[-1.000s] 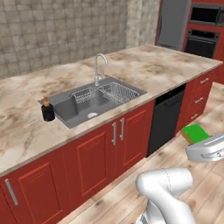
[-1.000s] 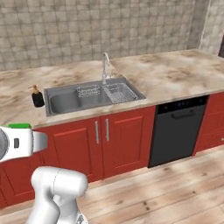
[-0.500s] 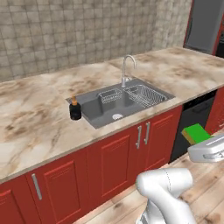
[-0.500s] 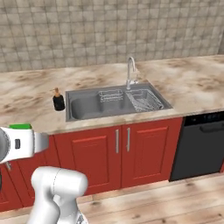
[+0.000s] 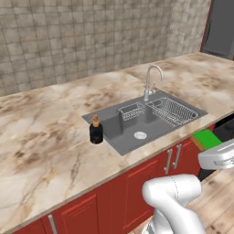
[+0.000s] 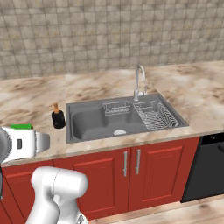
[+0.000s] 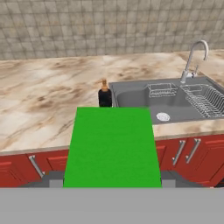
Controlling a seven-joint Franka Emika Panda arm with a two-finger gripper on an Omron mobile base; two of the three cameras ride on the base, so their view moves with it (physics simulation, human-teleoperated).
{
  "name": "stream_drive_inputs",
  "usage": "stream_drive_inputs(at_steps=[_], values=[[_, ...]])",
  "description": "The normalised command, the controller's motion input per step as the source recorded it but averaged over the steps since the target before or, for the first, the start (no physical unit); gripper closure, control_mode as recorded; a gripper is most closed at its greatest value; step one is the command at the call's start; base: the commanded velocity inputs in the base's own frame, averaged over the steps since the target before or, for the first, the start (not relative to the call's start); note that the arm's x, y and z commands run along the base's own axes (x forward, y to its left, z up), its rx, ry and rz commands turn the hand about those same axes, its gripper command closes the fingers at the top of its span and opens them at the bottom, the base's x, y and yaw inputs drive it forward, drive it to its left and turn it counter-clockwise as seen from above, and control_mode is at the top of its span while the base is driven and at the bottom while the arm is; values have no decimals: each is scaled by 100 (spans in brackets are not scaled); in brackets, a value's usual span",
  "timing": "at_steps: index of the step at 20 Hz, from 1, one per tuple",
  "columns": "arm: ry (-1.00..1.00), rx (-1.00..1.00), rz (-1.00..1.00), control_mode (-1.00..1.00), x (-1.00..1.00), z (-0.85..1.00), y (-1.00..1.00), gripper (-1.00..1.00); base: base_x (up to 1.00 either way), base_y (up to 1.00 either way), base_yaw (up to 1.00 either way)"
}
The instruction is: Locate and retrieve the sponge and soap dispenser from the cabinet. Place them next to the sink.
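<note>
The gripper (image 7: 112, 186) is clamped on the sponge (image 7: 112, 146), likely light and squashy, gripped by its sides; the soap bottle (image 5: 96, 130) stands at the sink's (image 5: 103, 122) left edge.

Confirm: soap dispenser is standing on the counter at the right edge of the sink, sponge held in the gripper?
Not quite. The soap dispenser stands on the counter at the left edge of the sink, as the right base view shows. The rest holds: the green sponge is in the gripper, seen in the hand view.
</note>
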Motion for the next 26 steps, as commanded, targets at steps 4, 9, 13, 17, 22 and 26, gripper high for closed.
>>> stream_drive_inputs(at_steps=[4, 9, 13, 17, 22, 26], values=[[0, 0, 0, 100, 0, 0, 0, 100, 45, 35, 0], [0, 0, 0, 100, 0, 0, 0, 100, 25, 8, 2], [0, 0, 0, 100, 0, 0, 0, 100, 33, 12, 3], [0, 0, 0, 100, 0, 0, 0, 100, 52, 30, 4], [0, 0, 0, 100, 0, 0, 0, 100, 49, 31, 4], [0, 0, 0, 100, 0, 0, 0, 100, 46, 29, 4]])
